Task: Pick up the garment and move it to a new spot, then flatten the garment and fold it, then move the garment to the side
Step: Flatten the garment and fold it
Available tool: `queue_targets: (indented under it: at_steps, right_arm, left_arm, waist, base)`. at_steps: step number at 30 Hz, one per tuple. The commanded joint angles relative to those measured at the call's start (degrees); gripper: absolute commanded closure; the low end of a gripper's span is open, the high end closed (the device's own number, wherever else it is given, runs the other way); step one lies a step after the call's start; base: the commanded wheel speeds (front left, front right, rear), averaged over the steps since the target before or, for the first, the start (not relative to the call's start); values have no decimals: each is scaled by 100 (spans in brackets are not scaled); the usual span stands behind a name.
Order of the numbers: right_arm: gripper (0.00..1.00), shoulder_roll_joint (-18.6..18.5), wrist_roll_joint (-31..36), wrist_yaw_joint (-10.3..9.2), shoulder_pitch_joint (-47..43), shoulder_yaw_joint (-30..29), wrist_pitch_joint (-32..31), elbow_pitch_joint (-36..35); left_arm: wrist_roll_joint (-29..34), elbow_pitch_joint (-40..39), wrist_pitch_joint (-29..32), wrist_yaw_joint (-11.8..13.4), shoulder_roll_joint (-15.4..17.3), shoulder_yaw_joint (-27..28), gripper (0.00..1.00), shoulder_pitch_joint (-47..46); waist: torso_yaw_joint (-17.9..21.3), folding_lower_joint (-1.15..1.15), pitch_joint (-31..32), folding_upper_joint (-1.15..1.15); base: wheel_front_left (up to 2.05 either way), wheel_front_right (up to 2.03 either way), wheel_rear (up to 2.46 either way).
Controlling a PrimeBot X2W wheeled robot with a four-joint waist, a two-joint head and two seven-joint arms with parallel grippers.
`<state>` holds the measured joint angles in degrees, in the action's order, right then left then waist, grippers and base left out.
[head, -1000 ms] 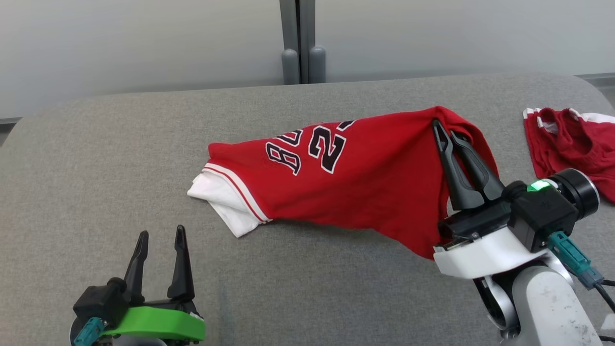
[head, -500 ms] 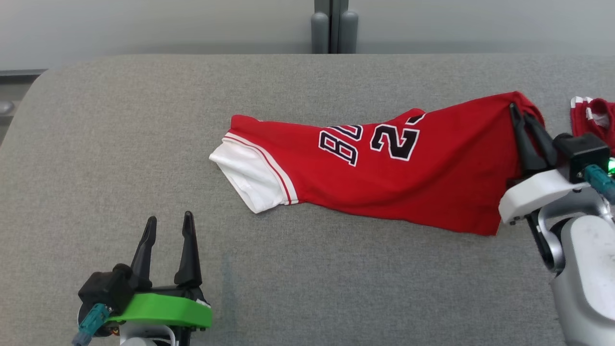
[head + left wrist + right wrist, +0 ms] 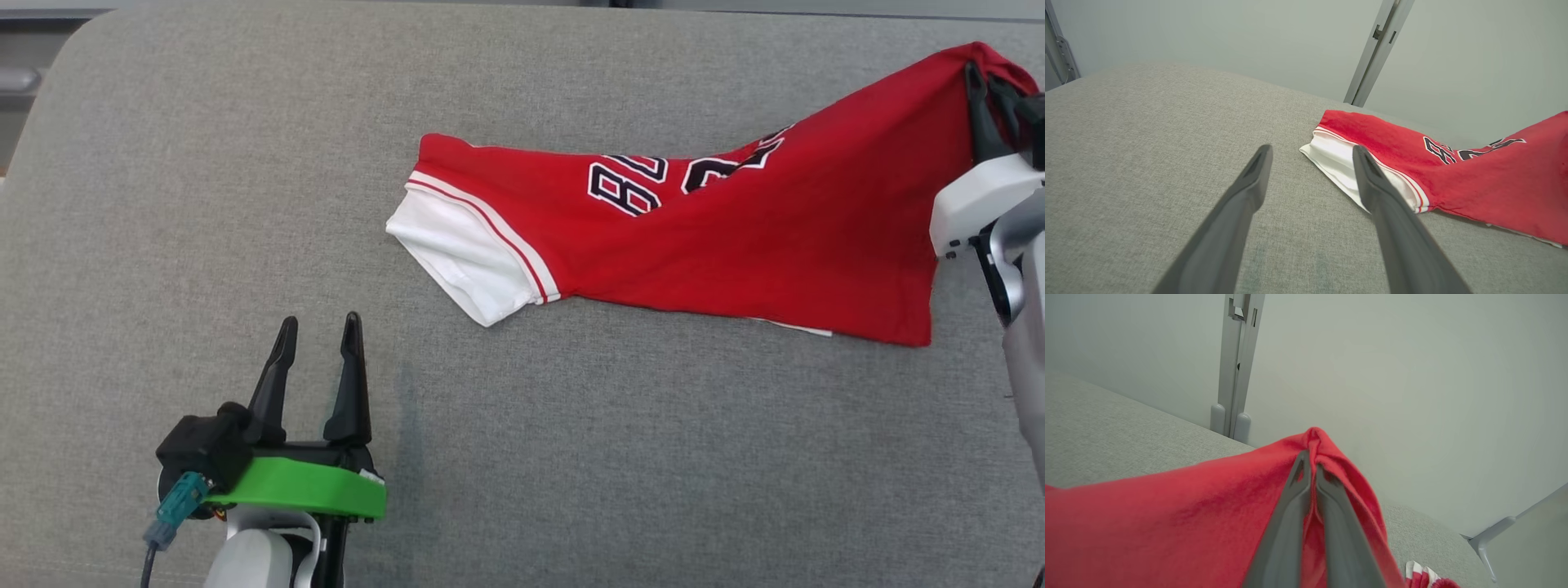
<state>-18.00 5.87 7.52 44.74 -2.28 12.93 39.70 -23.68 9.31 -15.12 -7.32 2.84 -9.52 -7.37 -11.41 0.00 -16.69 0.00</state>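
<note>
While the left gripper point(image 3: 320, 320) is being held idle over the near part of the grey padded surface point(image 3: 571, 457), its fingers are standing spread with nothing between them; the garment point(image 3: 735, 245) is lying beyond it and to its right, apart from it.

The closest part is the white-banded end point(image 3: 469, 261), which is resting flat on the surface; in the left wrist view it is being seen just past the right fingertip, apparently not touching.

Further out, the red body with the black-and-white lettering point(image 3: 624, 188) is being drawn up toward the far right; that far corner is being pinched by the right gripper point(image 3: 984, 73), fingers pressed together on a bunched peak point(image 3: 1314, 435) of cloth that is raised clear of the surface.

Handling, as a judgement: light, soft knit, no stiffness; sagging and dragging are to be expected rather than sliding as a sheet; not fragile; some slip through a single pinch is possible.

For flattening, a second hold is probably being called for at the white-banded end or along the lower hem point(image 3: 857, 322), opposite the current pinch, so tension is being shared between two points.

Behind everything, a pale wall point(image 3: 1412, 375) and a grey post point(image 3: 1237, 355) are being seen.
</note>
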Motion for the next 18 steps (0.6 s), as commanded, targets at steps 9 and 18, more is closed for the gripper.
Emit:
queue_targets:
  at_steps: [9, 18]
  right_arm:
    - [0, 144, 248, -7, 544, -31, 222, 901]
    - [0, 432, 25, -7, -270, 48, 230, 43]
  left_arm:
    - [60, 88, -2, -29, 11, -2, 0, -106]
    - [185, 192, -3, -29, 12, 100, 0, 76]
  waist:
    - [67, 0, 6, 0]
    - [411, 0, 514, 0]
  base:
    - [0, 0, 0]
    - [0, 0, 0]
